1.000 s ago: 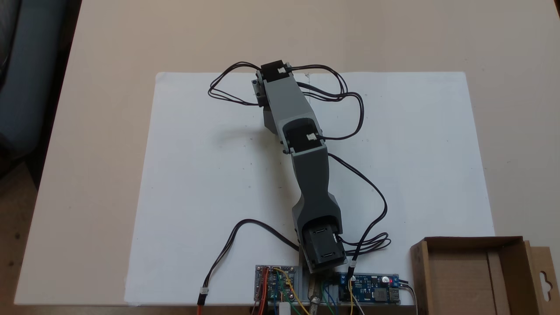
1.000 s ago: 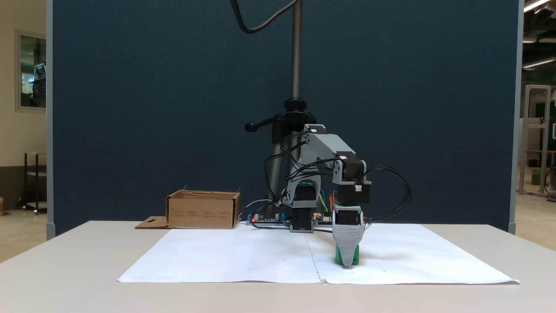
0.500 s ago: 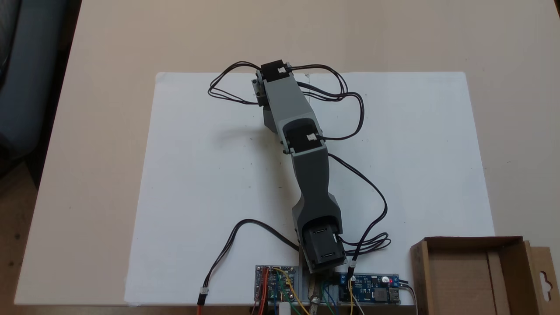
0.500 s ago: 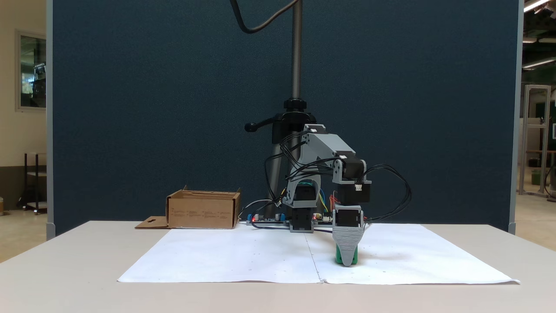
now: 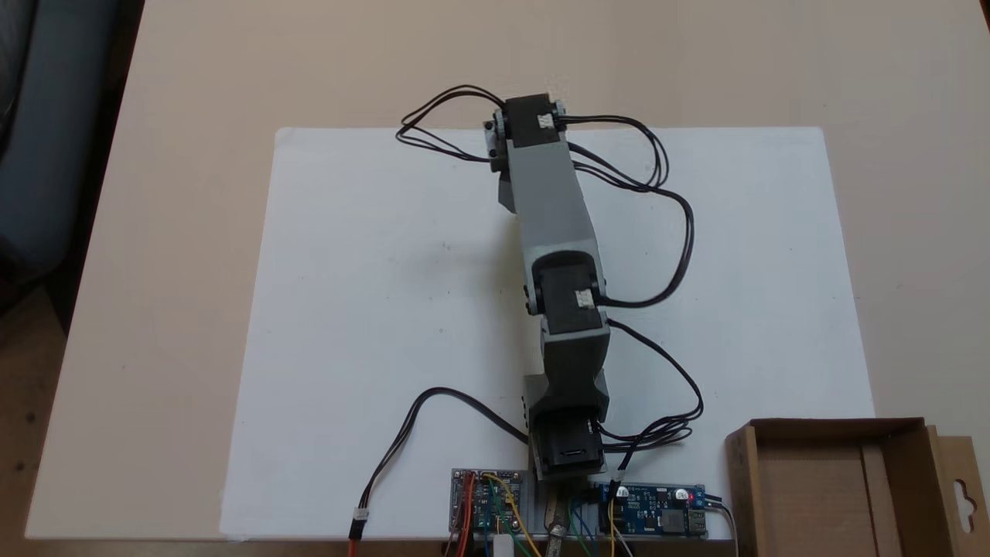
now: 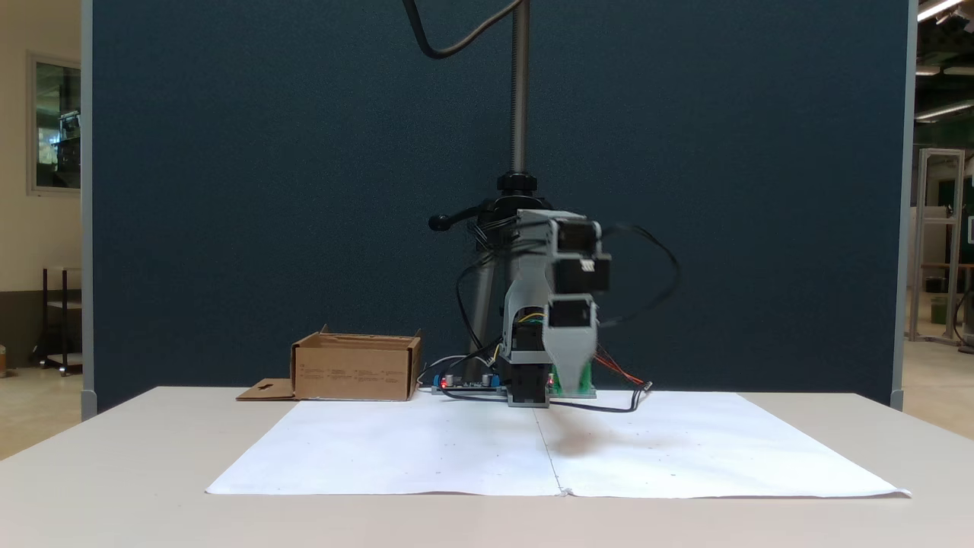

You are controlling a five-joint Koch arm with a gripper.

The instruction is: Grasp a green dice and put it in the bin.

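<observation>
In a fixed view the green dice [image 6: 586, 378] hangs well above the white paper, mostly hidden behind the grey front finger. My gripper [image 6: 572, 387] points straight down and is shut on it, blurred by motion. Seen from above, the grey arm [image 5: 553, 209] reaches across the paper and covers the gripper and dice below its wrist. The bin, a shallow brown cardboard box [image 5: 835, 428] with a hang-hole flap, stands at the lower right beside the arm's base. From the front the bin [image 6: 356, 373] sits at the left rear of the table.
A white paper sheet [image 5: 371, 309] covers the middle of the beige table. Two circuit boards [image 5: 487, 499] [image 5: 657, 520] and black cables [image 5: 665, 201] lie by the base. A tripod pole [image 6: 520, 91] and a dark blue partition stand behind.
The gripper has lifted the green dice off the paper. The arm has swung right in the top view, left in the front view, towards the base and bin side.
</observation>
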